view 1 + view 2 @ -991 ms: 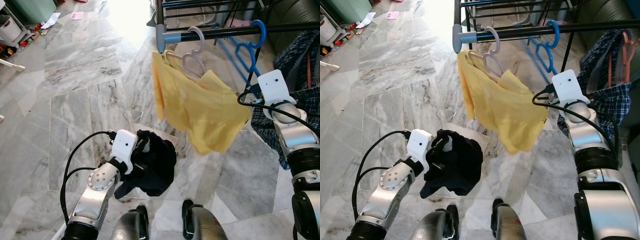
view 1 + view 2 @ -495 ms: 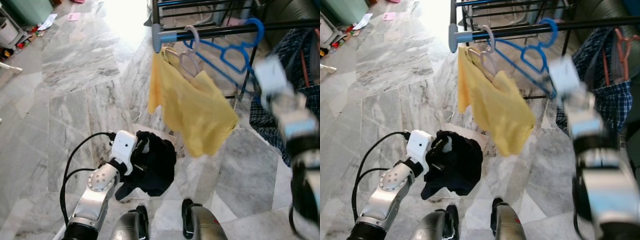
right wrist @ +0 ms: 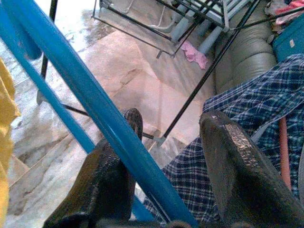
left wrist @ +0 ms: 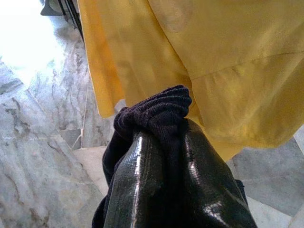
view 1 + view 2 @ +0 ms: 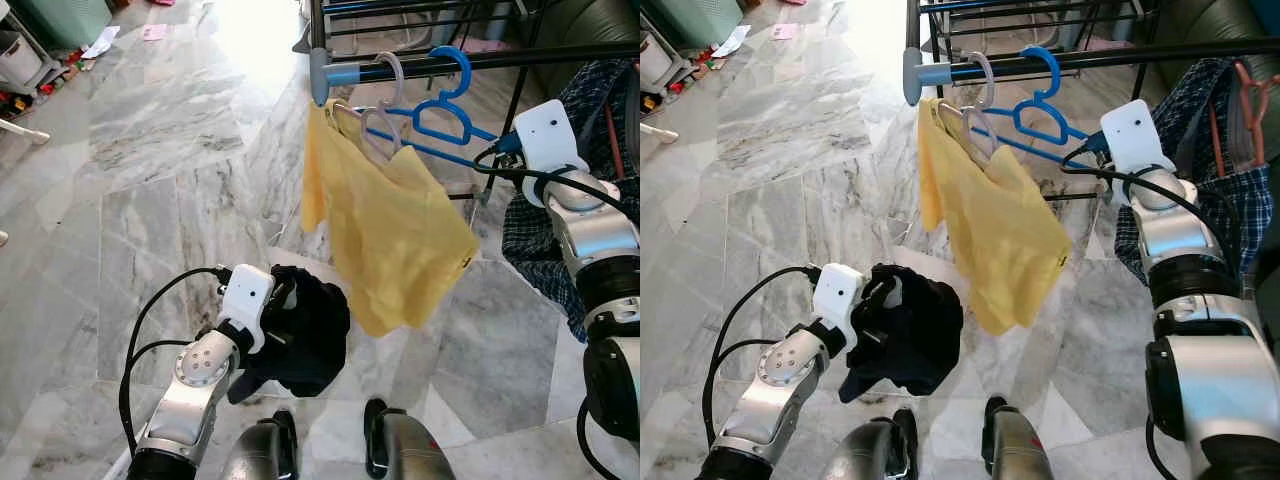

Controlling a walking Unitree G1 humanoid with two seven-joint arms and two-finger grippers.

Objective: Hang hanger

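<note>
Already the blue hanger (image 5: 440,105) had its hook over the black rail (image 5: 560,58) in the left eye view, sitting just beside the pale hanger (image 5: 385,105) that carried the yellow garment (image 5: 390,230). A second ago the hook sat further along the rail toward the robot's right, so it had slid toward the capped end. By my reading the hang was nearly done, with only the release left. Its long axis ran from the hook down and to the robot's right, tilted rather than level, the far end at the right hand (image 5: 503,148). The left hand (image 5: 285,300) was in the air, well above the marble floor (image 5: 150,150), buried in a dark garment (image 5: 310,335).

Seen from the right eye, the hook (image 5: 1042,60) curled over the rail, opening toward the robot's left.

From the left wrist, the black fingers (image 4: 137,190) were closed on the dark cloth, the yellow garment hanging close beyond.

From the right wrist, the blue bar (image 3: 95,118) crossed between the two fingers (image 3: 109,180) — they were spread, one touching the bar, the other apart from it, so the hand was open, not clamped
</note>
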